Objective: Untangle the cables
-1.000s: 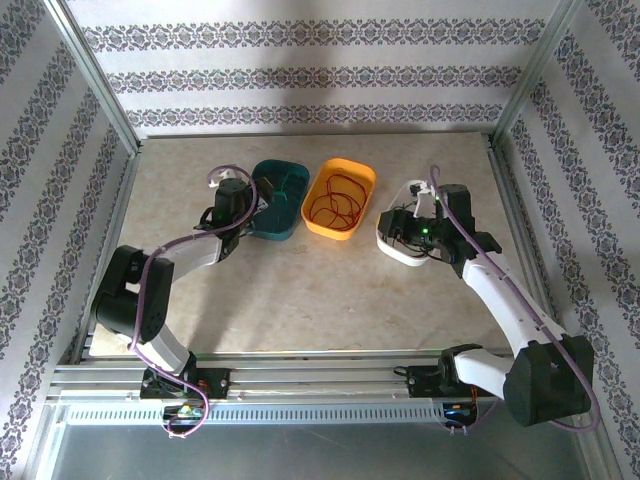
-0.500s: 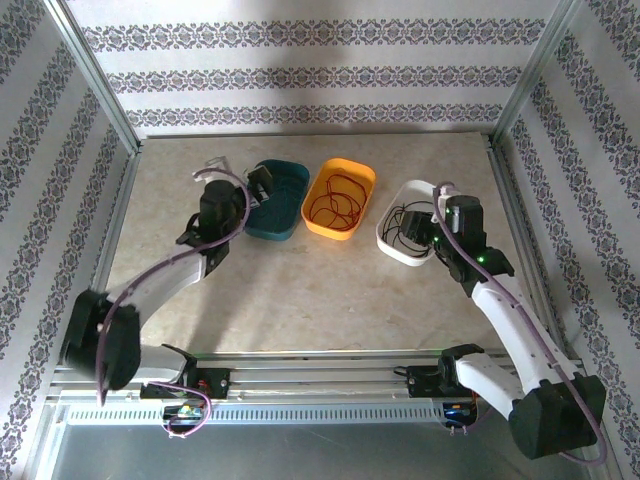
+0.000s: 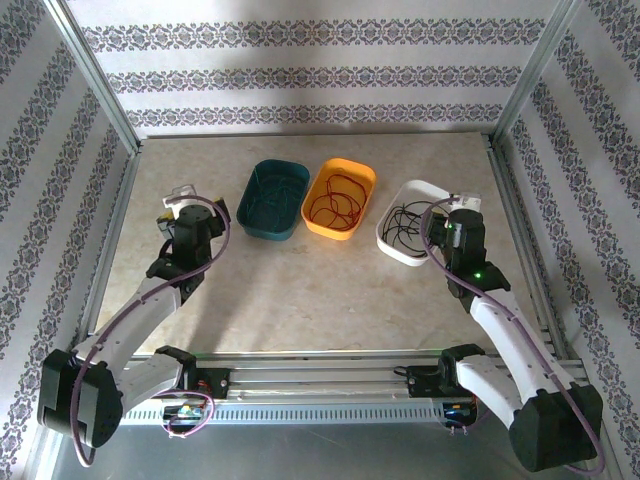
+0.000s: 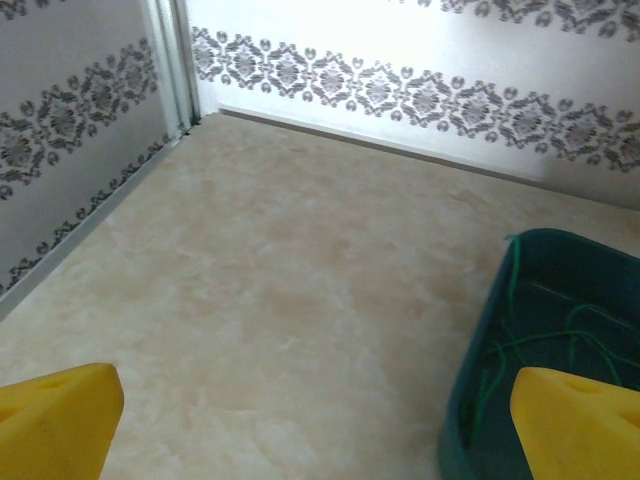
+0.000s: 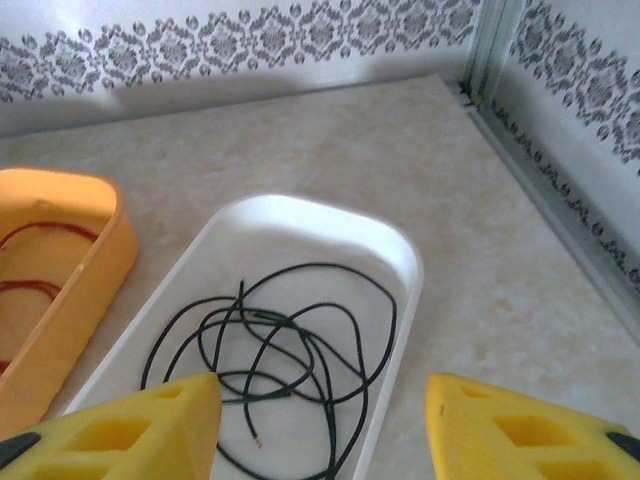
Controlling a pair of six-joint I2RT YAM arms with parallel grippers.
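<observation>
While the left gripper (image 4: 315,378) and right gripper (image 5: 322,390) stand spread and empty, red cable (image 3: 338,208) lies in the orange tray (image 3: 366,171), green cable (image 4: 495,352) in the teal tray (image 3: 249,226) left of it, black cable (image 5: 262,318) in the white tray (image 5: 402,252) right of it.

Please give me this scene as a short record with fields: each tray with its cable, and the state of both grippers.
teal tray: holds the green cable
orange tray: holds the red cable
white tray: holds the black cable, in loose loops
left gripper: open, empty, over the table beside the teal tray
right gripper: open, empty, over the near end of the white tray
sorting: one colour per tray
</observation>
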